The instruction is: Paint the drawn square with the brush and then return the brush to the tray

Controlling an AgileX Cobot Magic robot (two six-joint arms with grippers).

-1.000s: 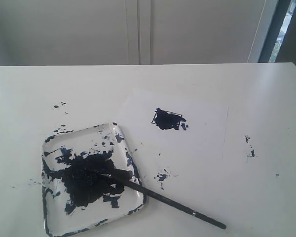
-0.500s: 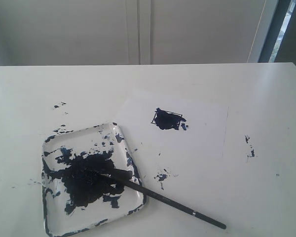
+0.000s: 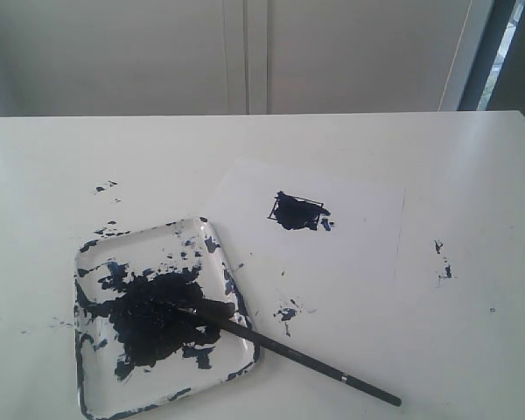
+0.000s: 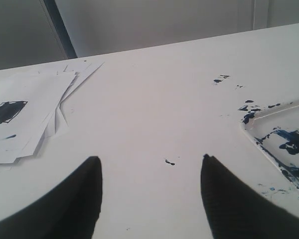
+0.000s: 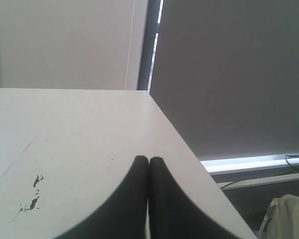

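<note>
The drawn square [image 3: 297, 211] on the white paper [image 3: 350, 232] is smeared dark blue-black inside; the left wrist view catches another painted sheet. The brush [image 3: 289, 350] lies with its dark tip in the tray's paint blotch and its black handle sticking out over the tray's rim onto the table. The tray [image 3: 92, 385] sits at the front left, and one corner of it [image 4: 269, 130] shows in the left wrist view. My left gripper [image 4: 148, 158] is open over bare table, holding nothing. My right gripper [image 5: 149, 158] is shut and empty near the table's edge. Neither arm shows in the exterior view.
Paint splatters [image 3: 286, 313] mark the table beside the tray, behind it [image 3: 105, 186] and right of the paper [image 3: 444, 262]. A stack of white sheets [image 4: 45, 109] lies under the other painted sheet. The table's right edge [image 5: 189, 144] runs close to my right gripper.
</note>
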